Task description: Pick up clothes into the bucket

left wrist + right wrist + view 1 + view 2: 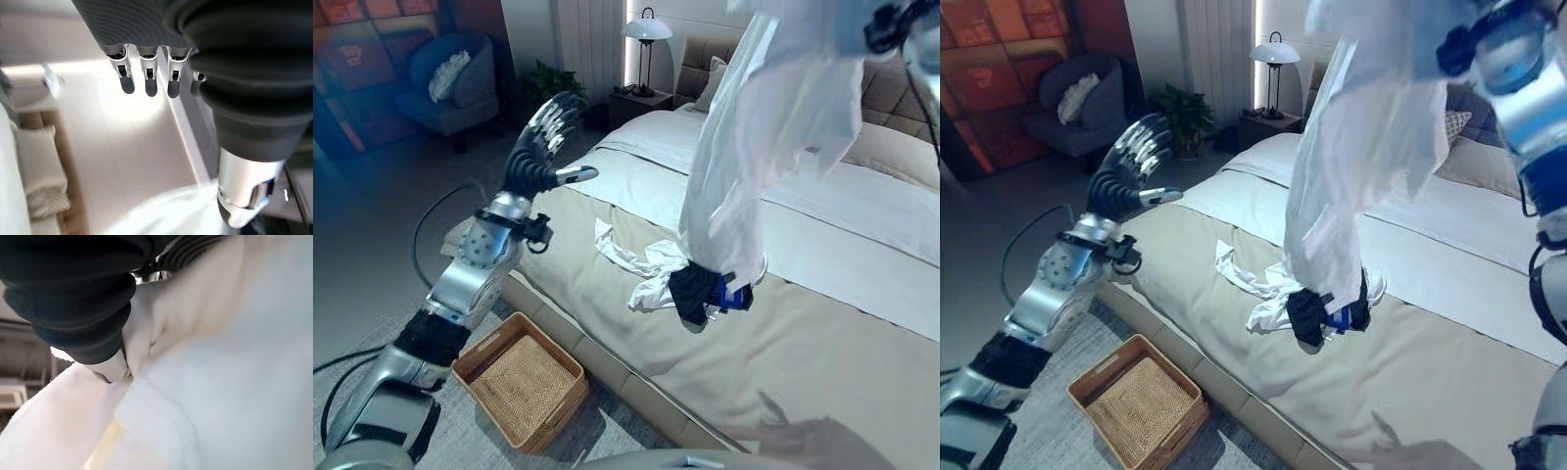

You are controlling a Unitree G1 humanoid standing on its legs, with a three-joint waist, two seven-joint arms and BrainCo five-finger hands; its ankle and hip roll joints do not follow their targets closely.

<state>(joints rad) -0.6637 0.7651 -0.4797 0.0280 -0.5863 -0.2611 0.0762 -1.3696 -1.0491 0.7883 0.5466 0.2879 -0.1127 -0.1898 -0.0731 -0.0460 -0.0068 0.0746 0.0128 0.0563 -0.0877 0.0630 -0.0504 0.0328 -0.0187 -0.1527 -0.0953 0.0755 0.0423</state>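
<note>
Overhead, left eye view: the right hand (891, 24) at one o'clock lifts a white garment (764, 147) high; it hangs as a long drape over the bed (822, 343), its lower end reaching a dark-and-blue garment (705, 292) at centre. A second white garment (641, 269) lies crumpled just beside that, at nine o'clock of it.
Left hand, same view: the left hand (546, 137) is raised at ten o'clock above the bed's edge, fingers spread, holding nothing.
Bucket, right eye view: the woven basket (1136, 401) stands on the floor at seven o'clock, against the bed's side, with nothing in it.
Left wrist view: the fingers (149, 83) hang straight and free in front of the pale wall.
Right wrist view: white cloth bunches against the thumb (110, 369) under the ribbed cover; the hand looks clenched on it.
Progress: early, by my reading. One piece is lifted, none is in the basket, and two remain on the bed.
</note>
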